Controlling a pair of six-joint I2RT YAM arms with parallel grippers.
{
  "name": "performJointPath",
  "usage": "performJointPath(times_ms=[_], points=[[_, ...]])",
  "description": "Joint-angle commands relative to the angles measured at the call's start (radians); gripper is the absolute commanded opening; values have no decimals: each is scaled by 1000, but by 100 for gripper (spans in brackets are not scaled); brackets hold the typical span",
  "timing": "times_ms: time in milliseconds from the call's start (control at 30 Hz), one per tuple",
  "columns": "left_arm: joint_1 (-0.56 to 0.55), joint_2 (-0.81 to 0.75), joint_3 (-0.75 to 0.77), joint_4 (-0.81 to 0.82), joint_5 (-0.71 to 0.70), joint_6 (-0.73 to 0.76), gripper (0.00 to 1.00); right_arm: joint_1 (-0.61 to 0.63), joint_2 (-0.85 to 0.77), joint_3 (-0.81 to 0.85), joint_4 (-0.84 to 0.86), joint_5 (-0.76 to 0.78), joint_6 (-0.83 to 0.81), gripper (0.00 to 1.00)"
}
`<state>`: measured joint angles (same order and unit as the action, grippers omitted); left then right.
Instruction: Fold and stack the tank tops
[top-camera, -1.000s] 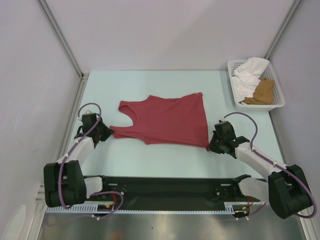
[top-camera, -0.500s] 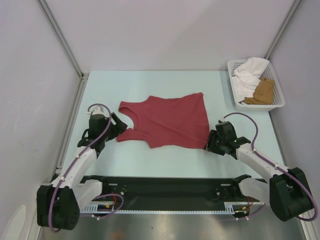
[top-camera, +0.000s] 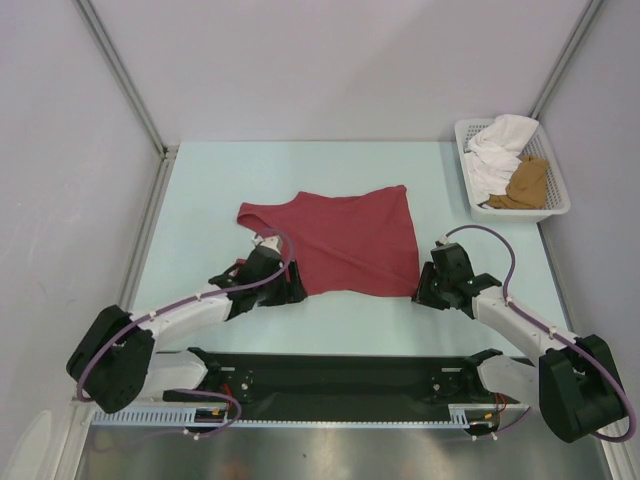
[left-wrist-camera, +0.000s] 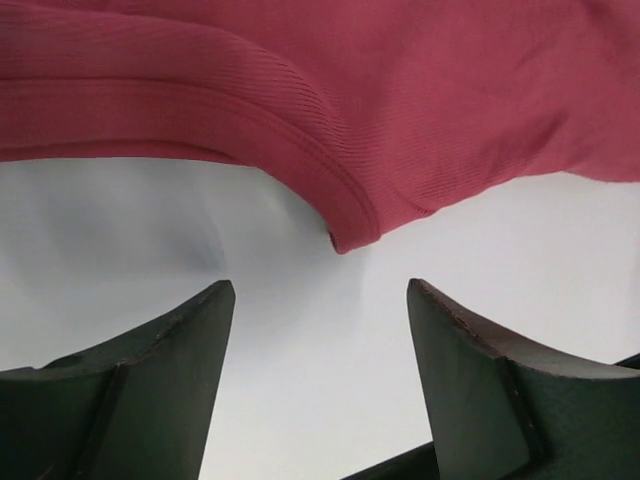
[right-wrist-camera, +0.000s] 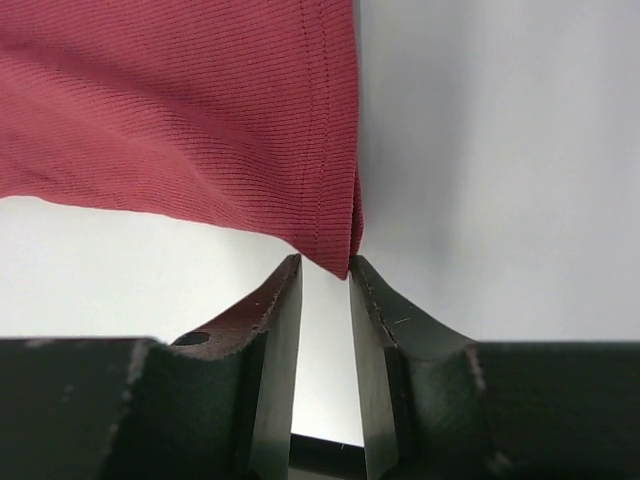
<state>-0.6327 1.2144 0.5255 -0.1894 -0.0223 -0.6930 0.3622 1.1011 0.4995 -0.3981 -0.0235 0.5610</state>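
Top external: one red tank top (top-camera: 345, 245), one tan top (top-camera: 527, 182).

— Where can I pass?
— Bare table (top-camera: 200, 190) lies open left of the red top (top-camera: 350, 240) and beyond it. The basket (top-camera: 556, 212) fills my far right corner; walls (top-camera: 60, 150) hem both sides.

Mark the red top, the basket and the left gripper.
red top (top-camera: 350, 245), top view, middle of its body.
basket (top-camera: 520, 214), top view, near wall.
left gripper (left-wrist-camera: 318, 285), left wrist view, gap between its open fingertips.
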Motion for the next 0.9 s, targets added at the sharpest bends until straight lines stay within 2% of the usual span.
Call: performJointPath(times_ms=[0,100,233,333,367,433,467,500,700,867], points=[[-42,40,4,114,-1,-40,75,-3,2,27,15,-15,-19,31],[-64,106,21,168,10,-54,72,-5,2,25,21,-19,-19,27],[-90,206,73,160,-10,-50,66,-5,0,27,18,-21,-21,26],[-97,252,90,160,-28,-46,53,-5,-6,25,19,-21,-21,26],[-97,260,85,172,-31,-45,43,-5,-6,25,19,-20,-19,26],[-101,275,84,180,-25,-43,29,-3,-4,22,21,-21,-19,25],[-101,280,88,174,-21,-40,13,-3,-1,24,21,-26,-21,23],[-102,283,93,162,-18,-36,2,-5,-3,25,18,-24,-21,23],[-116,199,97,-22,-54,-13,0,0,-44,24,-21,-53,-1,17],[-116,27,47,-142,-9,-13,0,43,-81,22,-90,-44,65,16]])
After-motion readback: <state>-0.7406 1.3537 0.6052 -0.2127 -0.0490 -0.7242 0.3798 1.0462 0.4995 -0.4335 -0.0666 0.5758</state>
